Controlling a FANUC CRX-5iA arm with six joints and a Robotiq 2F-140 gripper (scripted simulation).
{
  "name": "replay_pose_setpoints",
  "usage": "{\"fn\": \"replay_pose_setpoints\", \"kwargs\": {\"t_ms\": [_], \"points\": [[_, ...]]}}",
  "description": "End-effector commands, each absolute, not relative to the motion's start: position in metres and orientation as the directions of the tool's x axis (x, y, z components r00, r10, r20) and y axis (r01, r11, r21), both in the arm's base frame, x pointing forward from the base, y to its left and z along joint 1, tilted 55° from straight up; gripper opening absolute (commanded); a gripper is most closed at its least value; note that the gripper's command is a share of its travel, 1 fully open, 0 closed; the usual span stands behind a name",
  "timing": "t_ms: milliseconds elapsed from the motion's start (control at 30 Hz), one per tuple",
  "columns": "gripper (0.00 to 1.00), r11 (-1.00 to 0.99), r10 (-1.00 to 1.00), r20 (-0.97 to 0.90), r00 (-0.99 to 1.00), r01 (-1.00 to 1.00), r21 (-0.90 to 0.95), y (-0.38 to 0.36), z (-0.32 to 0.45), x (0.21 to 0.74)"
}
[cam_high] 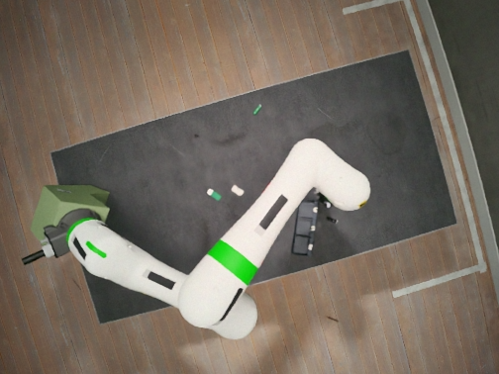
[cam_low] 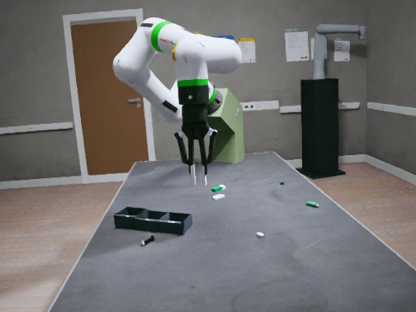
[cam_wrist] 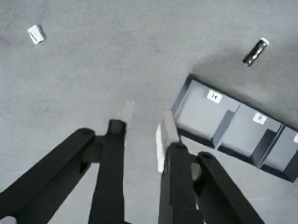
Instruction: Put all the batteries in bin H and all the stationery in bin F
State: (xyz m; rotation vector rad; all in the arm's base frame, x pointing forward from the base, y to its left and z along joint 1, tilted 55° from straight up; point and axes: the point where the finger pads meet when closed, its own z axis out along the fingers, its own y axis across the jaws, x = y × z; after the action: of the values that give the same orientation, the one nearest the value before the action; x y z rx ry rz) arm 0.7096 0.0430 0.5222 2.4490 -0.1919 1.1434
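My arm (cam_low: 173, 49) is white with green bands, my gripper (cam_low: 198, 178) black with pale tips, above the dark grey table (cam_low: 289, 264).
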Motion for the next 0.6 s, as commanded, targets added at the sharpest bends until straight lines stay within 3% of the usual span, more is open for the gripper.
{"fn": "replay_pose_setpoints", "kwargs": {"t_ms": [0, 567], "points": [[0.26, -0.885, 0.165, 0.707, 0.688, -0.212, 0.414, 0.065, 0.512, 0.735], [0.26, -0.712, 0.554, 0.442, 0.705, 0.125, 0.691, 0.148, 0.469, 0.819]]}}
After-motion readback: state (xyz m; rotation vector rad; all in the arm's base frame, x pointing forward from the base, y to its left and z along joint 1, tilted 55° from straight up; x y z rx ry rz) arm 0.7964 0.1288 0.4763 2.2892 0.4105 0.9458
